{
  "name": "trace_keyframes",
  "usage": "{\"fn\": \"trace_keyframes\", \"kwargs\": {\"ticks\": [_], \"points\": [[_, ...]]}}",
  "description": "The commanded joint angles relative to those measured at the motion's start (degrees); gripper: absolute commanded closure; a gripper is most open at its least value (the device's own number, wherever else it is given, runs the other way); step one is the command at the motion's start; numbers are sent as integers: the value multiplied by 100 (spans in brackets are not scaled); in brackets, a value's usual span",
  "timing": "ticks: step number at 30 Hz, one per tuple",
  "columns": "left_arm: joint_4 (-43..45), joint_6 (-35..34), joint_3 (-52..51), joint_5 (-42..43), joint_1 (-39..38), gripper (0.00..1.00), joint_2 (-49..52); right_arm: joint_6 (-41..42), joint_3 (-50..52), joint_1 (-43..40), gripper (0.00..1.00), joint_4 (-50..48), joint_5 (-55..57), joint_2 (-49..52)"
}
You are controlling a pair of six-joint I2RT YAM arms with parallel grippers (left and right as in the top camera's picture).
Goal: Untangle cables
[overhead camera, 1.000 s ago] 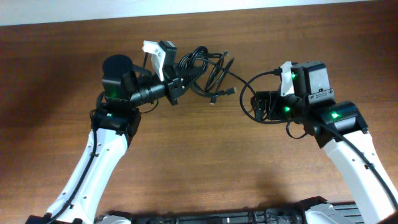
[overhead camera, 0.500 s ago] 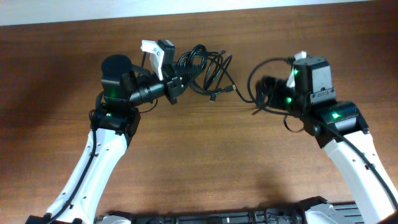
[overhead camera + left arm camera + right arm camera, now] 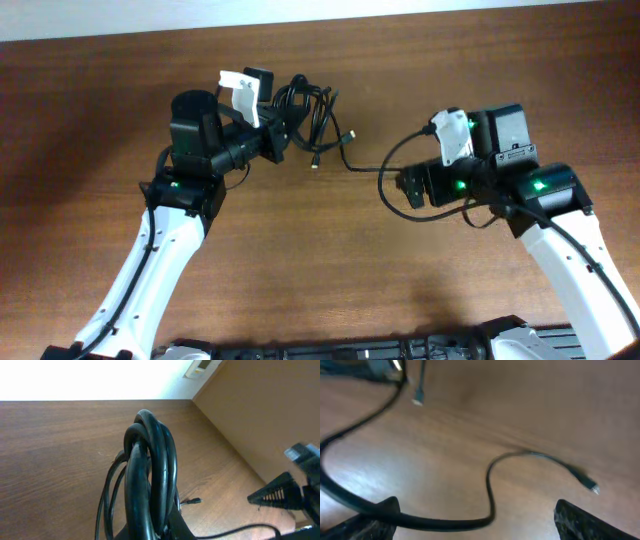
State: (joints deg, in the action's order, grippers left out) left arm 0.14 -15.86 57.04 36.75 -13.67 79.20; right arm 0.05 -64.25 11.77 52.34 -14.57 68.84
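Left gripper (image 3: 277, 130) stayed clenched on the coiled cables (image 3: 305, 100) and had dragged them further left across the table (image 3: 320, 260); a loose cable (image 3: 362, 168) trailed right to the right gripper (image 3: 408, 187), released, jaws wide, swung back down

Support: I see a brown wood table (image 3: 330, 270) | Above it: I see a thin black cable (image 3: 540, 455) hanging in a curve, its plug (image 3: 590, 486) in the air.

Glossy black rubbery cables (image 3: 150, 470) above smooth, matt brown wood-grain table (image 3: 330, 260)
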Motion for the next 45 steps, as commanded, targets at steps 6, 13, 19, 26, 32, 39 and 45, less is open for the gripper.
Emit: {"fn": "trace_keyframes", "kwargs": {"ticks": [6,13,19,26,32,39,45], "points": [[448,1558,39,1749,33,100,-13,3152,-48,22,3,-1733,-1093,-48],[1222,1550,39,1941,-435,100,-13,3241,-48,22,2,-2291,-2087,-48],[1460,1545,39,1587,-763,100,-13,3239,-48,22,3,-2391,-2424,-48],[1893,1504,39,2402,-765,100,-13,3152,-44,22,3,-1460,-304,-46],[1967,1373,39,2413,-765,100,-15,3152,-44,22,3,-680,1172,-46],[2658,308,39,2413,-765,100,-15,3152,-42,17,3,-448,1670,-4],[2485,525,39,2424,-754,100,-13,2577,-44,17,3,-389,1484,83]]}}
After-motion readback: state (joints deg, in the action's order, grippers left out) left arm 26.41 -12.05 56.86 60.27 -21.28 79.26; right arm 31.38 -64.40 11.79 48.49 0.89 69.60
